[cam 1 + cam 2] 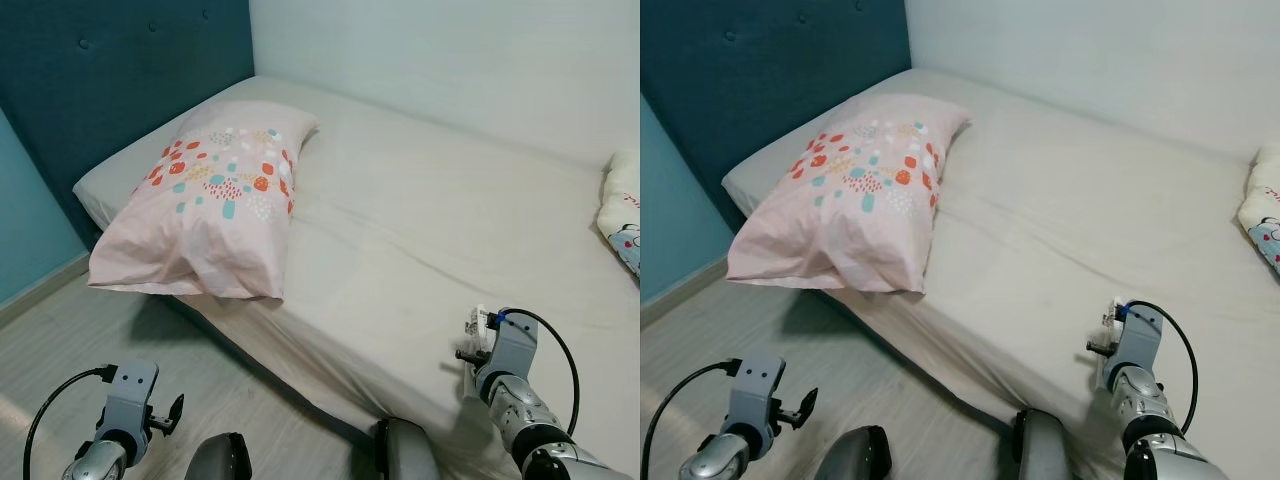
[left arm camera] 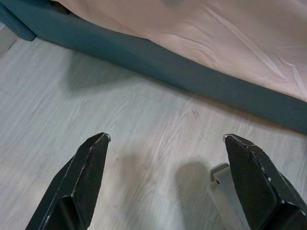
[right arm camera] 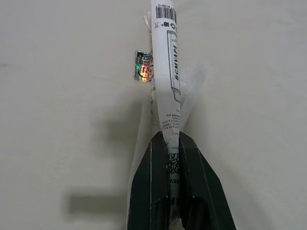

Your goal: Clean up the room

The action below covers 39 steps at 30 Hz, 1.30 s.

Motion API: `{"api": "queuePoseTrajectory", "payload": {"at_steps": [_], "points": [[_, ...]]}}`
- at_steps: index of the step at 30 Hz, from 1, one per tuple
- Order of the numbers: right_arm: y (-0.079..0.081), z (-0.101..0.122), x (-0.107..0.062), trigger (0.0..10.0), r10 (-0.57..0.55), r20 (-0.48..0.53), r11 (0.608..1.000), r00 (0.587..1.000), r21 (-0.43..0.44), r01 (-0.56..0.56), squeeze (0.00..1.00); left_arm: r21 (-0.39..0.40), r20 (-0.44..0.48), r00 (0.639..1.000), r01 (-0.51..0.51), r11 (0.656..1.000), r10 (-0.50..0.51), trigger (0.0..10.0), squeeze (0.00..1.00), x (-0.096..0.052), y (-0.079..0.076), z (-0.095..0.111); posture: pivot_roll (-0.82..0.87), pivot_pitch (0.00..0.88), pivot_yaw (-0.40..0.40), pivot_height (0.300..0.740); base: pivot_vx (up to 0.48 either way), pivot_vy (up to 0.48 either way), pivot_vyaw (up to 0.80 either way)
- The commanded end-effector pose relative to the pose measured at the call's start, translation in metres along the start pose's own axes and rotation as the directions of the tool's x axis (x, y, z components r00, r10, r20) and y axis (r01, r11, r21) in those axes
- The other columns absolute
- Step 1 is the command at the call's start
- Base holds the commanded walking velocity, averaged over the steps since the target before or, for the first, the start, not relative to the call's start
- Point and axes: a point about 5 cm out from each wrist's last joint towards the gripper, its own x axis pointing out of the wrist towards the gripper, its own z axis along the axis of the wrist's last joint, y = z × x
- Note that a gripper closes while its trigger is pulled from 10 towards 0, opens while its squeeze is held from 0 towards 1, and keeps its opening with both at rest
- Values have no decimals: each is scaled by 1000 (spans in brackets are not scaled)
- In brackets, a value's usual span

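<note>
Right pincer (image 3: 172,139) clenched on a thin printed wrapper (image 3: 165,62), held just over the bed (image 1: 420,230) edge — left pincer (image 2: 165,143) released above the floor (image 2: 96,120); risk: the flimsy packet slipping out, since only part of it is pinched.

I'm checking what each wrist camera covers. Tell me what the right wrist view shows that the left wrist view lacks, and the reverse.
Right wrist view alone: the right gripper, jaws shut on a white printed wrapper with a barcode and a shiny sticker, held over the pale sheet. Left wrist view alone: the left gripper, jaws wide open and holding nothing, over the wood floor, with the teal bed base beyond. Both share: the sheet on the bed.
</note>
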Motion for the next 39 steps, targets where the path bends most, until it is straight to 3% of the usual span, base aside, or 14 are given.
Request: {"api": "queuePoseTrajectory", "payload": {"at_steps": [1, 2, 7, 12, 13, 15, 18, 20, 23, 25, 26, 31, 35, 39], "points": [[-1, -16, -2, 0, 4, -57, 999, 998, 34, -2, 0, 34, -8, 1000, 8, 999, -8, 10000, 0, -3, 4, -1, 28, 158, -35, 540, 0, 0, 0], [7, -3, 0, 0, 56, 13, 994, 998, 91, -57, 0, 33, -2, 1000, 7, 999, -7, 10000, 0, 0, 4, 2, 21, 152, -35, 540, 0, 0, 0], [13, 11, 1, 0, 90, 71, 988, 993, 120, -99, 0, 30, 11, 1000, 5, 1000, -5, 10000, 0, 4, 3, 8, 16, 145, -35, 540, 0, 0, 0], [32, 46, 1, 0, 201, 227, 949, 953, 196, -246, 0, -49, 77, 996, -34, 998, 38, 10000, 0, 15, 6, 28, 1, 125, -39, 540, 0, 0, 0], [49, 62, -1, 0, 282, 294, 912, 914, 214, -350, 0, -111, 129, 989, -58, 992, 72, 10000, 0, 22, 11, 44, -11, 116, -37, 540, 0, 0, 0], [53, 66, -2, 0, 301, 309, 901, 902, 217, -375, 0, -127, 141, 987, -62, 990, 80, 10000, 0, 24, 12, 48, -11, 116, -37, 540, 0, 0, 0], [92, 81, -12, 0, 505, 378, 797, 776, 142, -587, 0, -220, 225, 969, -56, 974, 107, 10000, 0, 38, 12, 80, -42, 86, -41, 540, 0, 0, 0], [103, 85, -17, 0, 557, 413, 748, 720, 126, -651, 0, -227, 251, 964, -34, 973, 92, 10000, 0, 46, 4, 96, -48, 80, -42, 550, 0, 0, 0], [106, 86, -20, 0, 571, 433, 725, 697, 131, -676, 0, -224, 271, 959, -22, 974, 84, 10000, 0, 49, -2, 105, -50, 74, -41, 555, 0, 0, 0], [112, 88, -24, 0, 601, 471, 677, 646, 130, -724, 0, -227, 313, 948, 13, 974, 60, 10000, 0, 54, -15, 121, -52, 68, -39, 565, 0, 0, 0], [112, 88, -24, 0, 601, 471, 677, 646, 130, -724, 0, -227, 313, 948, 13, 974, 60, 10000, 0, 54, -15, 121, -52, 68, -39, 565, 0, 0, 0], [126, 92, -35, 0, 670, 501, 592, 548, 84, -801, 0, -182, 299, 954, 56, 982, 2, 10000, 0, 57, -30, 127, -53, 46, -34, 590, -305, 0, 0], [137, 89, -40, 0, 707, 488, 556, 512, 64, -829, 0, -214, 308, 951, 46, 976, 22, 10000, 0, 56, -26, 125, -50, 27, -37, 610, -112, 0, 0], [143, 82, -41, 0, 727, 464, 547, 507, 57, -835, 0, -214, 296, 955, 34, 976, 32, 10000, 0, 55, -25, 123, -44, 22, -41, 620, 0, 0, 0]]}}
